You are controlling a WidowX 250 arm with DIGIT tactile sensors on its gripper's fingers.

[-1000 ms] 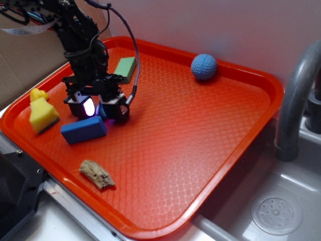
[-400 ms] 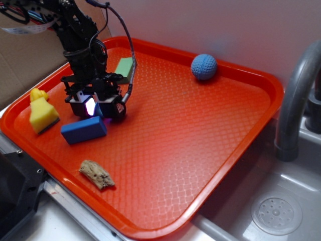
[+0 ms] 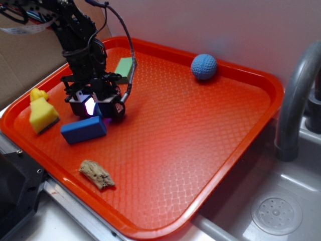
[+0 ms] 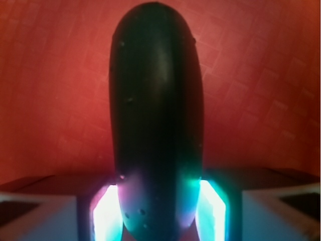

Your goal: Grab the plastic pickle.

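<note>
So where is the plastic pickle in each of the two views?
Exterior: not visible; it is hidden between the gripper jaws, behind the blue block.
Wrist: the plastic pickle fills the centre, its lower end between the two glowing pads.
Shared landmark: the orange tray.

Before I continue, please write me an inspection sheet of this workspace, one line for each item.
Surface: orange tray, textured, beside a sink.
Job's thing: plastic pickle, dark, lying between the fingers in the wrist view; hidden in the exterior view.
Clutter: blue block, green block, yellow sponge, blue ball, brown scrap.
Gripper: gripper low over the tray, lit fingers on both sides of the pickle; contact cannot be confirmed.
Cables: grey cable running down to the gripper.
Surroundings: grey faucet, sink drain, cardboard behind.
</note>
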